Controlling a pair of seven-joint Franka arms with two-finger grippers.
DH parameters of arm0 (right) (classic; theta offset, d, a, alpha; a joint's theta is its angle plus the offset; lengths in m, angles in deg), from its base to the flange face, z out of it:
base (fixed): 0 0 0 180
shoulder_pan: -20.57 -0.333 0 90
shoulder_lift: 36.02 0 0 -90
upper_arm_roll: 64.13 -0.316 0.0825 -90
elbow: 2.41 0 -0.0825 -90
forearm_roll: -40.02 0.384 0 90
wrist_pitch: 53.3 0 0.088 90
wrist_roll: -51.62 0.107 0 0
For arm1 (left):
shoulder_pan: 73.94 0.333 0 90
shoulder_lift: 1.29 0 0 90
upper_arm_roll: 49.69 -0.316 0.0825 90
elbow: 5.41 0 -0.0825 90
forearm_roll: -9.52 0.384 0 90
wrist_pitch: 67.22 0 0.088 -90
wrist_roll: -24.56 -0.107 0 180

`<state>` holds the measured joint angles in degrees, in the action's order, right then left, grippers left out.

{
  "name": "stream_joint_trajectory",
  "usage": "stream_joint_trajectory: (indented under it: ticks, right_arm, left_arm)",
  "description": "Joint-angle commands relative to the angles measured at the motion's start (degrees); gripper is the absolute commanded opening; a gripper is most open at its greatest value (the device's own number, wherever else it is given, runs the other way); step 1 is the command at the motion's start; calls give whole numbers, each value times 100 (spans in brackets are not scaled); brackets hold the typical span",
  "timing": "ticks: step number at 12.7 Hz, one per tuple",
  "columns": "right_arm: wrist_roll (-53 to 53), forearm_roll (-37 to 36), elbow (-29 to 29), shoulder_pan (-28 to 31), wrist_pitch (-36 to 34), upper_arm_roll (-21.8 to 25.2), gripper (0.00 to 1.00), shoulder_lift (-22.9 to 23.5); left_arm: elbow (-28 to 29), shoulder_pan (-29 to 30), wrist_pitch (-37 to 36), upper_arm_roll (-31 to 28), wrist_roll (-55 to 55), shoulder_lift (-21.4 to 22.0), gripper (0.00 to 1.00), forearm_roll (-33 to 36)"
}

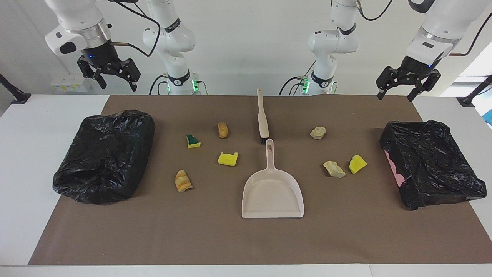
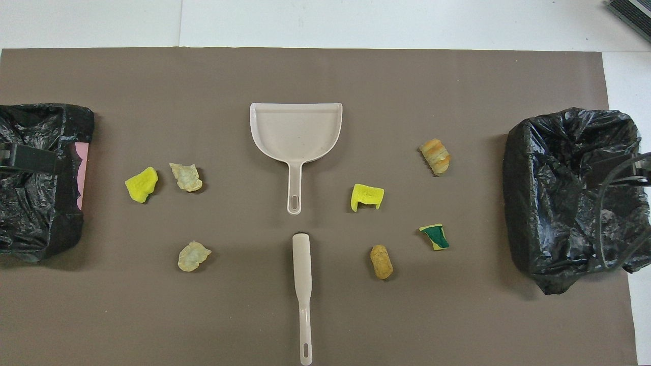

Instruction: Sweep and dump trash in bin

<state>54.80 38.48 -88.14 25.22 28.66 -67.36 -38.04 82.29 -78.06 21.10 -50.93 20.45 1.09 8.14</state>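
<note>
Several scraps of trash lie on the brown mat. A green-faced yellow one (image 1: pixel 193 141), an orange-brown one (image 1: pixel 222 129), a yellow one (image 1: pixel 228 158) and a striped orange one (image 1: pixel 183 181) lie toward the right arm's end. Two tan ones (image 1: pixel 318 132) (image 1: pixel 333 169) and a yellow one (image 1: pixel 357 164) lie toward the left arm's end. Black-bagged bins stand at the right arm's end (image 1: pixel 103 154) and at the left arm's end (image 1: pixel 430 161). My right gripper (image 1: pixel 117 82) and left gripper (image 1: pixel 396 94) hang open and empty, high above the bins' near edges.
A beige dustpan (image 1: pixel 273 192) lies mid-mat, its handle pointing toward the robots. A beige hand brush (image 1: pixel 262 117) lies in line with it, nearer to the robots, bristles at the dustpan's handle. White table (image 1: pixel 38 123) borders the mat.
</note>
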Motion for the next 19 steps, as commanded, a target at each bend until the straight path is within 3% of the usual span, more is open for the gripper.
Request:
stream_joint_trajectory:
  ticks: [1,13,19]
  right_arm:
    - [7,75,-128,10,-75,-20,100,-115]
    - [-89,275,-225,-17,-5,-177,100,-168]
    - [-28,286,-137,-384,39,-310,100,191]
  left_arm:
    - [195,-10,-25,-16,77,184,100,68]
    - [221,-97,10,36,112,184,100,7]
    - [274,-255,10,63,112,227,100,-11]
